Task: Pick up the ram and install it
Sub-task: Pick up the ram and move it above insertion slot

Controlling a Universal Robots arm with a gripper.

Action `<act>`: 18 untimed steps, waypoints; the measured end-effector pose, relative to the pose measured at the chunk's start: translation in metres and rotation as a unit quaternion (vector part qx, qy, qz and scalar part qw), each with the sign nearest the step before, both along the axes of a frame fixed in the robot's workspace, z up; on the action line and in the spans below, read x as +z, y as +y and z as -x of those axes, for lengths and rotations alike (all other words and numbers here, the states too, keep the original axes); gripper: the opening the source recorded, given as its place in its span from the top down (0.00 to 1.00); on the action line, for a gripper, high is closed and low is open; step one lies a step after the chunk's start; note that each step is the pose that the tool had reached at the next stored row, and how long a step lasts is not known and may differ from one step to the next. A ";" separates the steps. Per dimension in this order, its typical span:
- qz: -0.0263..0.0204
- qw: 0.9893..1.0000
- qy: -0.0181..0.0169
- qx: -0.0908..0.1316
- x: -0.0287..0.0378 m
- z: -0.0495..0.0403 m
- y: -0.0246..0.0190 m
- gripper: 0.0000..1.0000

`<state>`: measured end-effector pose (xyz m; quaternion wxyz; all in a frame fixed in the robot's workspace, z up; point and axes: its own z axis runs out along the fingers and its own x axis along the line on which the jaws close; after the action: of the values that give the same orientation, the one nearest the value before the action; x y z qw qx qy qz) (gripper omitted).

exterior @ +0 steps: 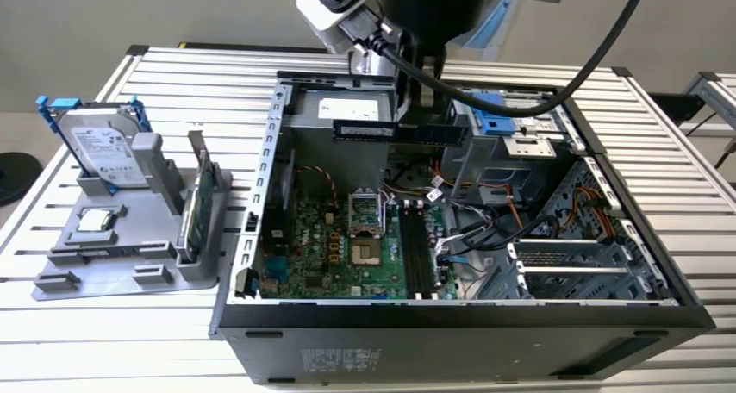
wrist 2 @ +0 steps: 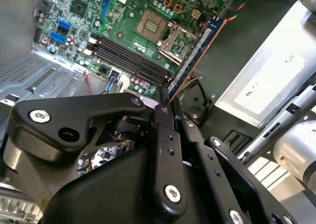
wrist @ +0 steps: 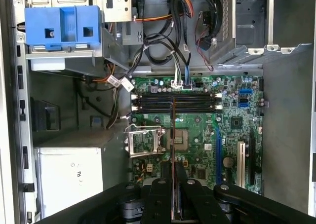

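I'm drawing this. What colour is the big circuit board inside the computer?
Green; the flat circuit board shows best in the first wrist view.

The end effector [wrist 2: 170, 103] looks matt black, the ram [wrist 2: 197, 51] blue laminate, the case [exterior: 268, 195] dull grey metal.

Black jaws; ram [wrist 2: 195, 52] between them dark blue, black chips. Board [wrist: 197, 135] below green. Drive cage [wrist: 61, 26] bright blue. Bench [exterior: 69, 350] white, slatted.

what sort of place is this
Probably a robotics lab bench: an open computer case on a slotted metal table, a hard drive in a grey holder beside it, and the gripper holding the ram.
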<state>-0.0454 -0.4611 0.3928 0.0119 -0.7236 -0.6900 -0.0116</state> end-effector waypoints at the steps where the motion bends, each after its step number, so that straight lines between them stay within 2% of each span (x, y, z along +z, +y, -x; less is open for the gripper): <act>1: 0.000 1.000 0.000 0.000 -0.0010 -0.0003 0.0002 1.00; 18: 0.000 1.000 0.000 0.000 -0.0170 -0.0048 0.0036 1.00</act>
<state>-0.0407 -0.4575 0.3758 0.0119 -0.7236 -0.6901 -0.0116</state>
